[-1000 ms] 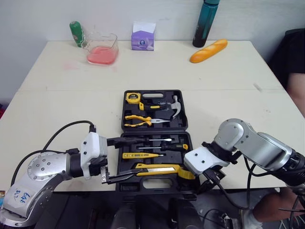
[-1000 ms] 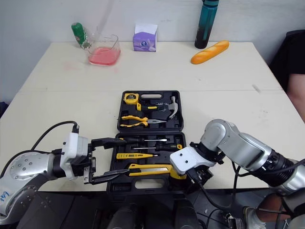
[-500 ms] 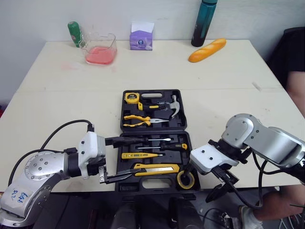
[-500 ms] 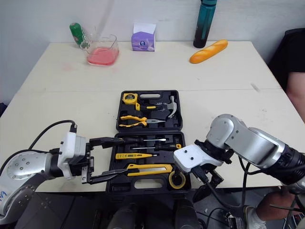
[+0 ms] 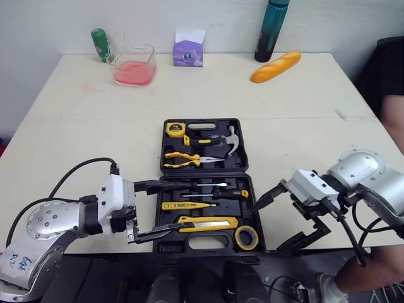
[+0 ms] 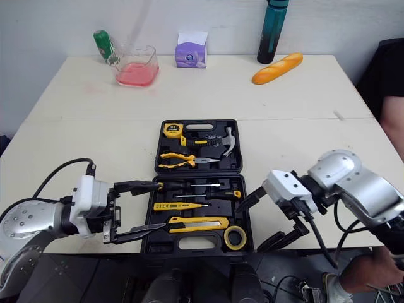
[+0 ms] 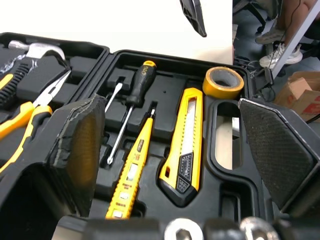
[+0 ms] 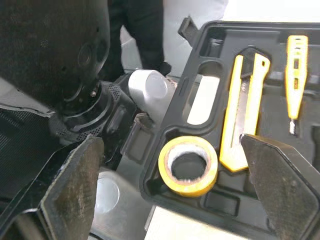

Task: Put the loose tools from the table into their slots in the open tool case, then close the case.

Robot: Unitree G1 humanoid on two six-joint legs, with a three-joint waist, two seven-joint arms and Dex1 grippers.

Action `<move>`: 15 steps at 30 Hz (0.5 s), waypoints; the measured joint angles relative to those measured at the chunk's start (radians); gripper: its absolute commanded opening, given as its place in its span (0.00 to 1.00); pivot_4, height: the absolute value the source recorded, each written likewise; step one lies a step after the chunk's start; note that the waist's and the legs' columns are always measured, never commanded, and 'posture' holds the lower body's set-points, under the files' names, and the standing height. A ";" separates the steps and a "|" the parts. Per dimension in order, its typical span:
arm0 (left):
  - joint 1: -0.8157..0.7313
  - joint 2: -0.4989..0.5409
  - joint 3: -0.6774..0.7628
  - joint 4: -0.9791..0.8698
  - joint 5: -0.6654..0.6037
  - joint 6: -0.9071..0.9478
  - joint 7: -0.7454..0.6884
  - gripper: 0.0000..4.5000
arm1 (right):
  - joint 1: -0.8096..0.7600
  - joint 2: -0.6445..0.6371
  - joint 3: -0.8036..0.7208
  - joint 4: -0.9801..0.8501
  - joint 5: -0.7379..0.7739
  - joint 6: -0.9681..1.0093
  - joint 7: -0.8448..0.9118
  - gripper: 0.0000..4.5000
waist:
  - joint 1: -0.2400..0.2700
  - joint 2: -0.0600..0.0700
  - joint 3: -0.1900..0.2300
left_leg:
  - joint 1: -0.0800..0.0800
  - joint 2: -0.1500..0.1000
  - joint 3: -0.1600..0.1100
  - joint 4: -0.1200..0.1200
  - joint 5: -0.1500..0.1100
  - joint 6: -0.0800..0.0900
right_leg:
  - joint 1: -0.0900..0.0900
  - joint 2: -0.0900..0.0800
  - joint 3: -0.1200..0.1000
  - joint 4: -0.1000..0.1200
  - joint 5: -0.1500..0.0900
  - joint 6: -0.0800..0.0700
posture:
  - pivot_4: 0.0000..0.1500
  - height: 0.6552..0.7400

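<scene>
The open black tool case (image 5: 249, 146) lies at the table's front centre. Its far half holds a tape measure (image 5: 176, 129), a hammer (image 5: 230, 140) and pliers (image 5: 183, 159). In the near half lie screwdrivers (image 5: 208, 185), a yellow tester pen (image 5: 186, 205), a yellow utility knife (image 5: 205, 222) and a yellow tape roll (image 5: 246, 237) in the near right corner. My left gripper (image 5: 175, 206) stands open over the near half's left edge, nothing between its fingers. My right gripper (image 5: 268, 228) is open and empty, just right of the tape roll (image 8: 189, 165).
Along the table's far edge stand a green bottle (image 5: 100, 44), a clear container of pink stuff (image 5: 134, 64), a purple tissue box (image 5: 189, 48), a teal bottle (image 5: 267, 31) and a bread loaf (image 5: 276, 66). A person (image 5: 391, 82) sits at the right edge.
My right gripper has drawn back to the right from the case's near right corner, uncovering the tape roll there, and its fingers have spread. The left gripper has hardly moved.
</scene>
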 measured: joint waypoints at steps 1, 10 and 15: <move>0.002 0.000 0.003 0.010 0.002 -0.011 -0.007 1.00 | 0.028 0.011 -0.034 0.024 0.002 -0.009 -0.002 1.00 | 0.002 0.000 0.000 | 0.000 0.000 0.000 0.000 0.000 0.000 | 0.000 0.001 0.000 0.000 0.000 0.000 | 1.00 1.00; 0.015 0.013 0.010 0.065 0.010 -0.059 -0.072 1.00 | 0.251 0.151 -0.216 0.024 -0.025 -0.098 -0.016 0.11 | 0.019 0.000 0.000 | 0.001 0.000 0.001 0.000 0.000 0.000 | 0.000 0.002 0.001 0.001 0.000 0.000 | 1.00 1.00; 0.013 0.040 0.001 0.065 0.005 -0.050 -0.108 1.00 | 0.296 0.214 -0.219 -0.048 -0.046 -0.110 -0.020 0.01 | 0.020 0.000 0.000 | 0.001 -0.001 0.001 0.001 0.000 0.001 | 0.000 0.001 0.001 0.001 0.000 0.000 | 1.00 1.00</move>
